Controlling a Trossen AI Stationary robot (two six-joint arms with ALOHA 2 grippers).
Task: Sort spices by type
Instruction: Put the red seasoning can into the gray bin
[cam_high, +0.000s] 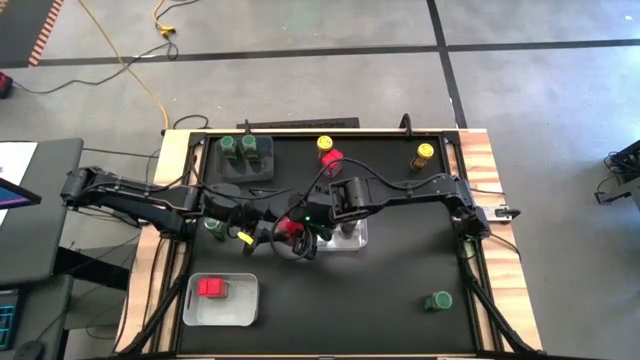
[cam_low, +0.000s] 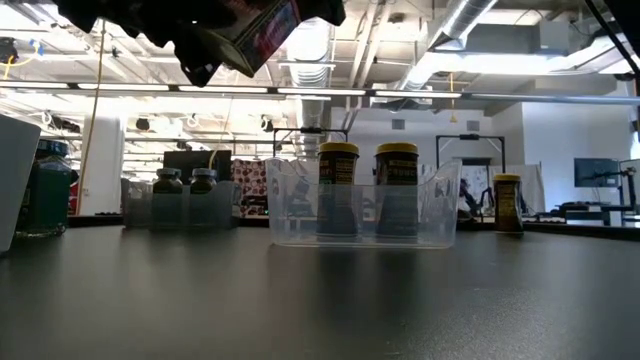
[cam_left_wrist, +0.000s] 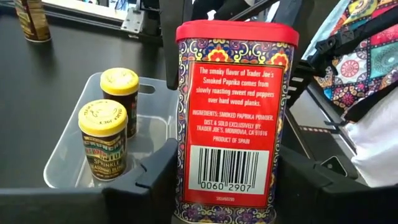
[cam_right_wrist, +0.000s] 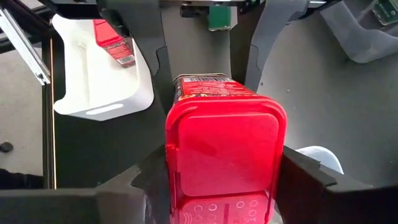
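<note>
The left tool (cam_left_wrist: 227, 186) clamps a red-topped paprika tin (cam_left_wrist: 230, 118) beside 2 yellow-lidded jars (cam_left_wrist: 103, 138) in a clear bin (cam_left_wrist: 62, 155).

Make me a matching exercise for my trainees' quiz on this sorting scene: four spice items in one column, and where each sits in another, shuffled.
Things:
1. Red-topped paprika tin
2. Two yellow-lidded jars
3. Two green-lidded jars
4. Other red tin

Places:
A. Standing in the white bin
B. Standing in the clear bin
C. Standing in the dark tray at the table's far side
D. Held off the table between the left gripper and right gripper

Pairs: 1-D, 2-B, 3-C, 4-A
</note>
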